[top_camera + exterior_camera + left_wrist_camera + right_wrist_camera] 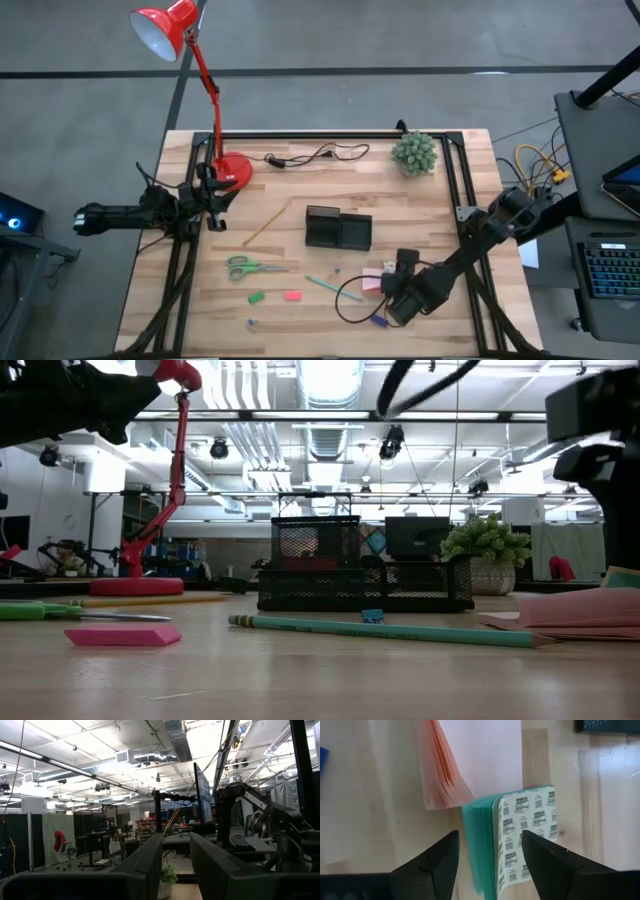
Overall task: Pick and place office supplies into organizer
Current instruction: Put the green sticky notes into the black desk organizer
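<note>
- We saw the right gripper (487, 851) low over the bench (300, 325), fingers (432, 862) spread either side of the green-white cube (522, 837), not yet pinching it.
- Just beyond the fingers the pink sticky-note pad (470, 757) touched that cube.
- Farther beyond stood the organizer (338, 229); a black cable (350, 295) looped beside.
- The left gripper (218, 195) waited near the red lamp (232, 168), fingers (147, 865) partly apart, holding nothing.

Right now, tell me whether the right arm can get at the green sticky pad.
Probably yes. The right gripper hangs just above the green pad, jaws open to either side of it; nothing lies between, though the pink pad touches its far edge.
</note>
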Controlling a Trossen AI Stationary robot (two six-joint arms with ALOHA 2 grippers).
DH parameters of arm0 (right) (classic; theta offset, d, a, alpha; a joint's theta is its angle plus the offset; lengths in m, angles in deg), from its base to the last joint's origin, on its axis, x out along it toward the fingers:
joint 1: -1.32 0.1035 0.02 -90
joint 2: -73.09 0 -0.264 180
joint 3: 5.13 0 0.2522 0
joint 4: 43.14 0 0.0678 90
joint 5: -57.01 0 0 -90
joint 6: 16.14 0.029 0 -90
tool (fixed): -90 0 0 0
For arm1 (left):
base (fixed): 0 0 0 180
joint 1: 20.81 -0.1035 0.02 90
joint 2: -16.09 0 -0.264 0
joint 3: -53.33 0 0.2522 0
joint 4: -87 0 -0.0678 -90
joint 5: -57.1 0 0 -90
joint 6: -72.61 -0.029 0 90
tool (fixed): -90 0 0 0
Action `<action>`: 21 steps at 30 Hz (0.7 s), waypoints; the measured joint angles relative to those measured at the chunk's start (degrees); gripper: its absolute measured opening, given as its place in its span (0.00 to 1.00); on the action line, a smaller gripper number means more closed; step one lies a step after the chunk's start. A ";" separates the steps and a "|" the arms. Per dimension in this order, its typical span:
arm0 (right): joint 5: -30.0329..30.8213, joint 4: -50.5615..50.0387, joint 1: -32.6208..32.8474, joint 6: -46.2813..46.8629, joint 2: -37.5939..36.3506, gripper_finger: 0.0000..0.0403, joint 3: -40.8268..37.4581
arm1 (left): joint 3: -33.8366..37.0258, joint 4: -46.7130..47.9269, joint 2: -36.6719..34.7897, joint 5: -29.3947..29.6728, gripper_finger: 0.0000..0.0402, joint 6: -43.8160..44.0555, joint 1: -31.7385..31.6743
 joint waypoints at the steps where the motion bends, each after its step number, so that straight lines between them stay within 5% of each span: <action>1: 0.04 -0.11 -0.01 -0.53 0.86 0.51 0.22 | 0.00 0.04 0.00 0.02 0.22 0.02 0.00; 21: 0.87 -6.58 0.59 0.94 4.18 0.51 5.54 | 0.00 0.02 0.00 -0.01 0.22 0.02 0.00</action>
